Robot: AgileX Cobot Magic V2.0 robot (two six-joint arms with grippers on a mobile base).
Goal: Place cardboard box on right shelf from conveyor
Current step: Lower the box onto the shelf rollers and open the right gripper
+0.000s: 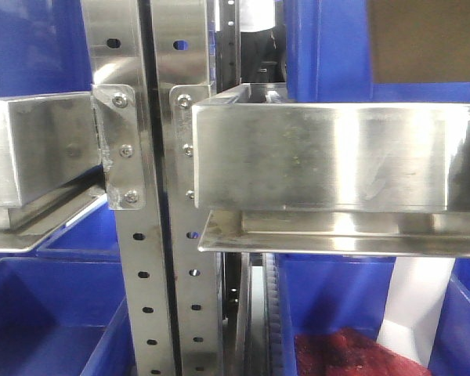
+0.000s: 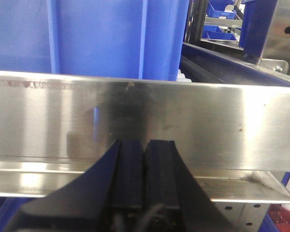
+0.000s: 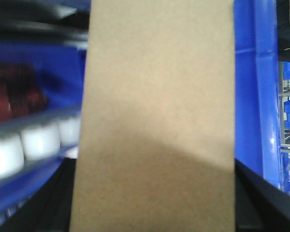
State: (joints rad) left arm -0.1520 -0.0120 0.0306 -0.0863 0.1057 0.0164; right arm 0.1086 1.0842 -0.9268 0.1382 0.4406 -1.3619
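The plain tan cardboard box (image 3: 157, 116) is seen filling the right wrist view, evidently carried between dark fingers (image 3: 266, 198) for the wide stainless-steel right shelf (image 1: 337, 153); at six o'clock, the left gripper (image 2: 145, 164) (jaws pressed together, empty) is parked clear.

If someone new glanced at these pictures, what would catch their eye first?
Probably the shiny right shelf, filling the front view's right half, amid blue bins. Next, the tan cardboard box filling the right wrist view, and the left gripper, fingers together, before a steel lip.
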